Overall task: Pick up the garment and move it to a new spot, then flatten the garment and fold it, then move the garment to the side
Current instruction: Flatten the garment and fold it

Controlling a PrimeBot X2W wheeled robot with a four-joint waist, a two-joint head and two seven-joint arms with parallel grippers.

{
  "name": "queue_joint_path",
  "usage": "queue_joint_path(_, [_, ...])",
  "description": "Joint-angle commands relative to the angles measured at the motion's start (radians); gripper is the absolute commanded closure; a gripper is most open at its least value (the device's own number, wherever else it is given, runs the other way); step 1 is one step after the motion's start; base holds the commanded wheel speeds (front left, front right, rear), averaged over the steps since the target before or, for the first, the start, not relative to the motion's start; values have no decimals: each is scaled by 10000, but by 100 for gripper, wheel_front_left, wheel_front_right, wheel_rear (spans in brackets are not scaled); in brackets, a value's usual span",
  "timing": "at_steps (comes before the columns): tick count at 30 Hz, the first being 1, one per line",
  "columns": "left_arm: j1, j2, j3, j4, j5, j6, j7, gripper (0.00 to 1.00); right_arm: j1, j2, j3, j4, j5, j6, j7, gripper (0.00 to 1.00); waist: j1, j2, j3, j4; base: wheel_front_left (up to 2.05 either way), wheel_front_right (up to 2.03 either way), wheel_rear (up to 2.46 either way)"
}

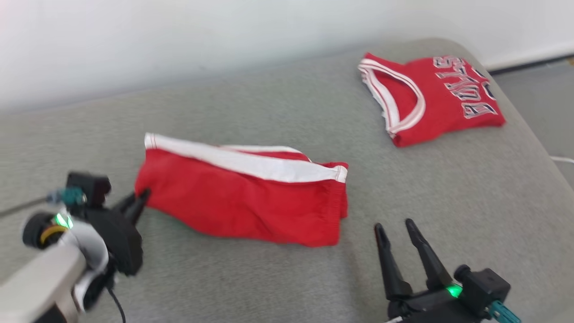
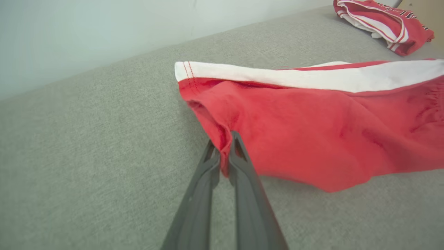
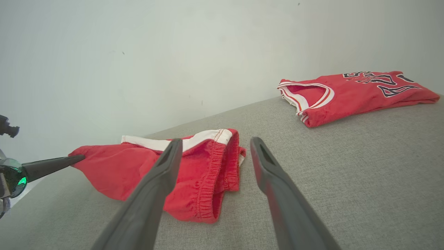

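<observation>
The garment [image 1: 242,197] is a pair of red shorts with a white side stripe, folded over on the grey cushioned surface [image 1: 269,112]. My left gripper [image 1: 141,197] is shut on the garment's left edge, lifting that corner slightly. In the left wrist view the fingers [image 2: 239,163] pinch a ridge of the red garment [image 2: 312,128] between them. My right gripper [image 1: 395,228] stands open just off the garment's right end, holding nothing. From the right wrist the open right gripper [image 3: 215,144] faces the elastic waistband of the garment [image 3: 208,170], and the left gripper [image 3: 78,158] grips its far corner.
A folded red jersey [image 1: 430,96] with white trim and lettering lies at the back right of the grey surface, also seen as the jersey [image 3: 353,93] and jersey [image 2: 381,22]. A pale wall [image 1: 179,36] runs behind. The surface's right edge [image 1: 533,130] drops to the floor.
</observation>
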Motion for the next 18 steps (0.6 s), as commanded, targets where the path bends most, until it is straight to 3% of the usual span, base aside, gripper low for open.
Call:
queue_joint_path(1, [446, 64, 62, -328, -170, 190, -120, 100, 201, -58, -104, -33, -60, -24, -44, 0, 1, 0, -554, 688, 0, 0, 0])
queue_joint_path(8, [1853, 288, 67, -1905, -495, 1128, -592, 100, 736, -110, -575, -36, -106, -26, -42, 0, 1, 0, -776, 1367, 0, 0, 0])
queue_joint_path(15, [2896, 193, -56, -2651, -588, 1649, -1037, 100, 933, -168, -993, -138, -252, -26, 217, 0, 1, 0, -784, 1793, 0, 0, 0])
queue_joint_path(16, [2947, 108, -50, -2631, -529, 1717, -1186, 18, 913, -192, -987, -146, -294, -26, 251, 0, 1, 0, -786, 1819, 0, 0, 0])
queue_joint_path(17, [2990, 10, -14, -2592, -491, 1800, -1331, 0, 885, -193, -999, -163, -300, -26, 310, 0, 1, 0, -789, 1834, 0, 0, 0])
queue_joint_path(18, [3007, -37, -15, -2537, -389, 1866, -1459, 0, 853, -197, -997, -190, -320, -26, 335, 0, 1, 0, -794, 1845, 0, 0, 0])
